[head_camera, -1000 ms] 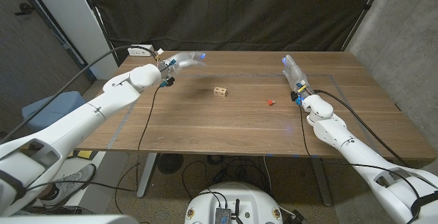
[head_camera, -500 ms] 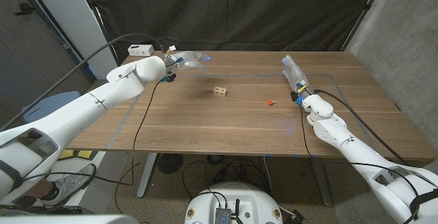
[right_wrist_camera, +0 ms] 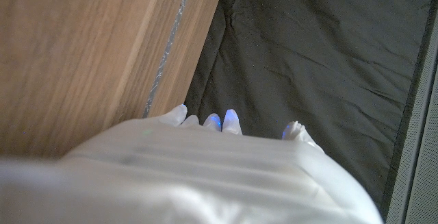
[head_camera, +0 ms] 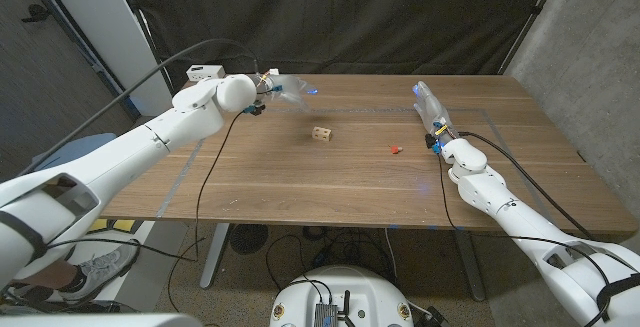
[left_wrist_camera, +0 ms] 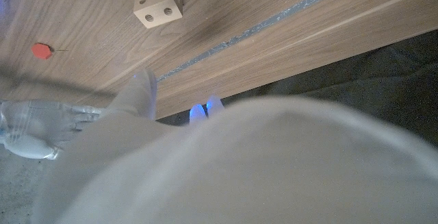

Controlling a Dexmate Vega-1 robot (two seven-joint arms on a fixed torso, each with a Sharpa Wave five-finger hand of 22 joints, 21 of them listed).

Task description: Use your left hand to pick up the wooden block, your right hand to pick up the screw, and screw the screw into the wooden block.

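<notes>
The small wooden block, pale with round holes in its sides, sits on the table a little back of centre; it is also in the left wrist view. The red-headed screw lies to its right, apart from it, and appears as a red dot too. My left hand hovers blurred near the table's far edge, left of and behind the block, fingers apart and holding nothing. My right hand stands behind and right of the screw, fingers stretched out, empty. It also shows in the left wrist view.
A white box sits at the table's back left corner. A black cable hangs from my left arm over the table's left part. Tape lines run across the wood. A dark curtain hangs behind the table.
My left arm has swung to the right along the far edge, bringing its hand nearer the block. The right arm, block and screw have stayed put.
</notes>
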